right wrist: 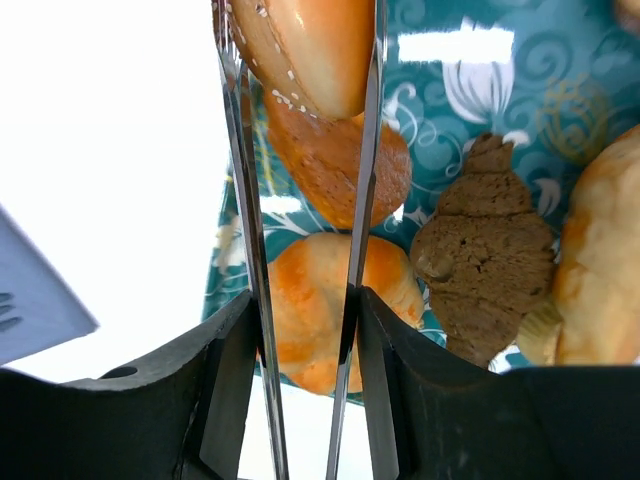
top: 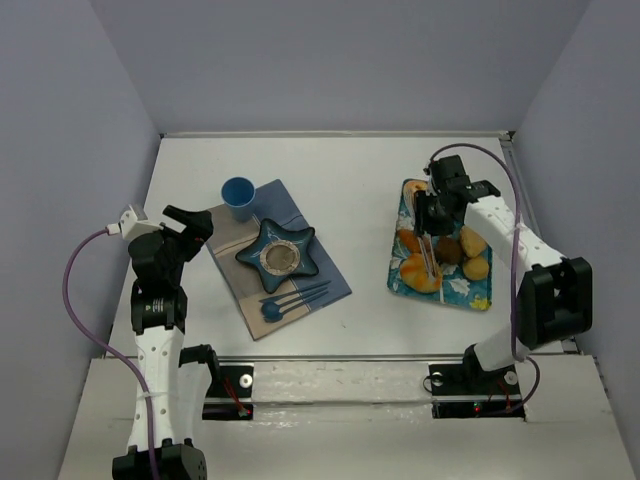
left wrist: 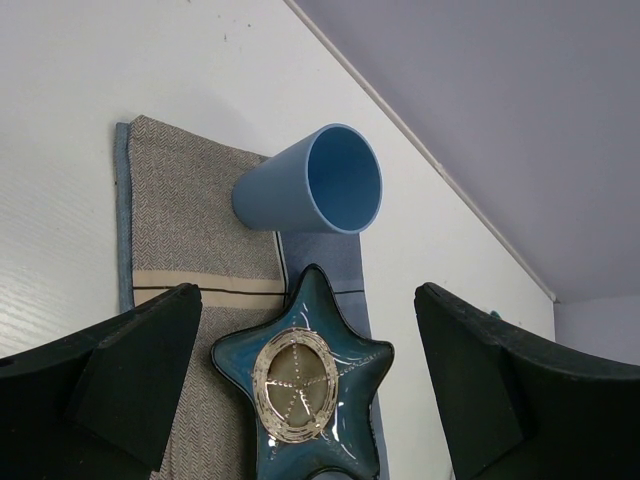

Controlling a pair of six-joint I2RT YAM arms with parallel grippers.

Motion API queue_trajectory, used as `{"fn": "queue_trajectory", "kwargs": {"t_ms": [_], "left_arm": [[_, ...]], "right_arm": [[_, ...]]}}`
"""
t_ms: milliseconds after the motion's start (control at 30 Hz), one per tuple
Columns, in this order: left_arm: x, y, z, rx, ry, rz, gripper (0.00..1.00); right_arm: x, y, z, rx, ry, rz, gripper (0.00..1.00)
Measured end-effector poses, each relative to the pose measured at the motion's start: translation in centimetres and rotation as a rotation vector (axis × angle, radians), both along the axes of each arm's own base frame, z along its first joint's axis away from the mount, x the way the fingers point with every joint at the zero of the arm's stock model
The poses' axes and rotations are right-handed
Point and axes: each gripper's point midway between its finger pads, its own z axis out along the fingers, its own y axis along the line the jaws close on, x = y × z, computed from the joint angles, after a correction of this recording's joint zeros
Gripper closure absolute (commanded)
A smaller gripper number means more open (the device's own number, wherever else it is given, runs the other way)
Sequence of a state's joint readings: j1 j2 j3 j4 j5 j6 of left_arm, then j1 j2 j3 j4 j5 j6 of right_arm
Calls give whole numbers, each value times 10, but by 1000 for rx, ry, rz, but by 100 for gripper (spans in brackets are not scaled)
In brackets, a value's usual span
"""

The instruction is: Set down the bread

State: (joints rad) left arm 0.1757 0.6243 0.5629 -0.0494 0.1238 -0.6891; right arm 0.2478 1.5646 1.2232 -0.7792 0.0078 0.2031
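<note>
Bread (right wrist: 310,50) between tongs (right wrist: 246,200), right hand (right wrist: 305,335) clamped

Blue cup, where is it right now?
In the top view the cup stands on the left side of the table, at the far corner of the mat, just beyond the star dish.

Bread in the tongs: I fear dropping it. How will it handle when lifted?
Likely light: thin tongs in the right gripper pinch the bread without visibly bowing. Its glossy rounded crust looks slippery, so it may slide or roll out.
</note>
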Motion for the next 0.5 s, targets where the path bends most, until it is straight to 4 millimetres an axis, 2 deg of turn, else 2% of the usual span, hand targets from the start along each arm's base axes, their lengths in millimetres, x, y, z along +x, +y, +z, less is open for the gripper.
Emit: {"fn": "queue_trajectory", "kwargs": {"t_ms": [133, 267, 333, 367, 400, 500], "left_arm": [[0, 0, 0, 0, 0, 0, 1], [0, 0, -1, -1, 3, -1, 1], [1, -1, -1, -3, 5, -5, 1], [1, -1, -2, -3, 8, -7, 1], [1, -1, -3, -4, 13, -8, 1], [2, -2, -7, -8, 25, -13, 1]], "right_arm": [[4, 9, 40, 59, -109, 43, 66], [-7, 30, 71, 131, -190, 138, 66], [-20, 57, 81, 165, -212, 236, 66], [-22, 63, 83, 172, -217, 260, 66], [-35, 90, 85, 195, -214, 350, 66], [-59, 144, 82, 245, -188, 523, 65]]}}
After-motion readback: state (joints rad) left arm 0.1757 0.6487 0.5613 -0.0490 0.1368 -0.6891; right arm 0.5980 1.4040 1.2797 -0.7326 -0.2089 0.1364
